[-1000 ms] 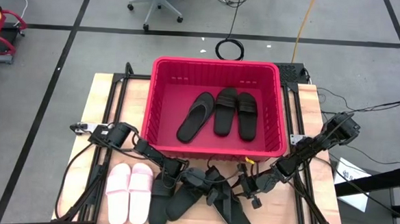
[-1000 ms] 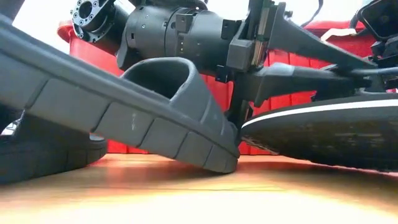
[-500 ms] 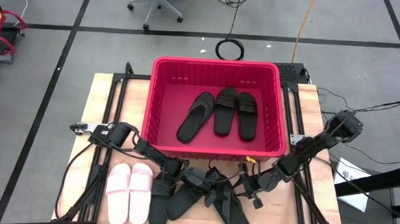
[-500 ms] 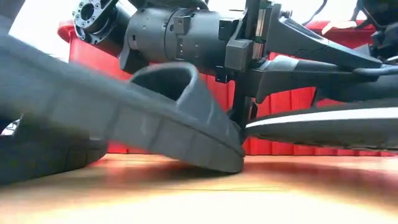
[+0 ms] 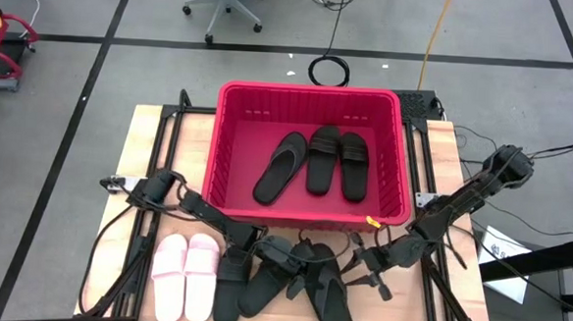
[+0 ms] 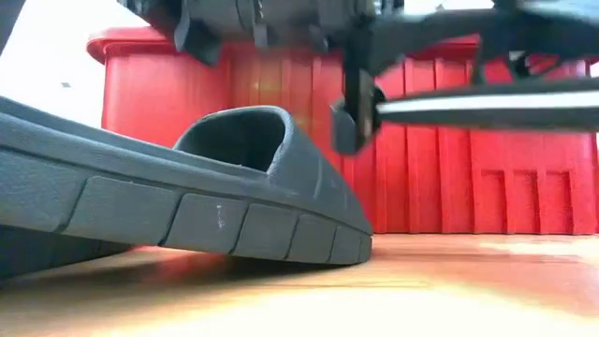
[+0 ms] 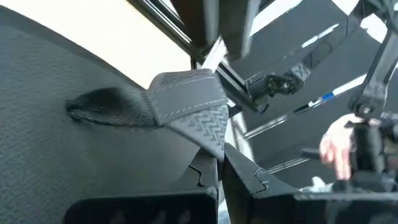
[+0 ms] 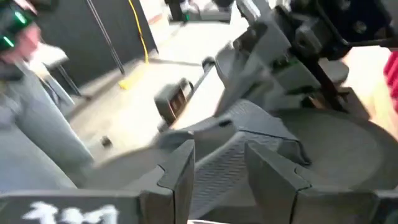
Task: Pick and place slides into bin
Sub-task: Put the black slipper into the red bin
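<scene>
The red bin (image 5: 310, 95) stands at the table's far middle and holds three black slides (image 5: 311, 162). The pale pink pair (image 5: 186, 273) lies at the near left, with black wide-strap slides (image 5: 233, 281) beside it. One of these fills the low view (image 6: 187, 187). A black thong flip-flop (image 5: 329, 291) hangs above the table in the low view (image 6: 487, 105). My left gripper (image 5: 286, 259) and my right gripper (image 5: 360, 266) are both on it, in front of the bin's near wall (image 6: 524, 187). My left gripper pinches the flip-flop's woven thong strap (image 7: 211, 134) between its two fingers, which are almost closed together. The footbed (image 7: 74, 162) lies beside the fingers. In the low view the flip-flop hangs about level, clear of the table. My right gripper has the flip-flop's ribbed strap (image 8: 217, 155) between its two fingers (image 8: 177, 171), with a narrow gap left between them. The fingers come from the table's right side. The view is blurred, so the exact place on the strap cannot be told.
The two arms reach low and close together along the table's near edge. A person's hand (image 7: 339, 146) shows beyond the table in the left wrist view. A person stands at the side in the right wrist view (image 8: 31, 124). Bare wood lies to the bin's left and right.
The flip-flop has been lifted: in the low view its sole has risen from near the tabletop to well above it, staying about level. Both arms have risen with it. The right gripper has shifted a little toward the table's right edge. The near wide-strap slide now lies flatter.
</scene>
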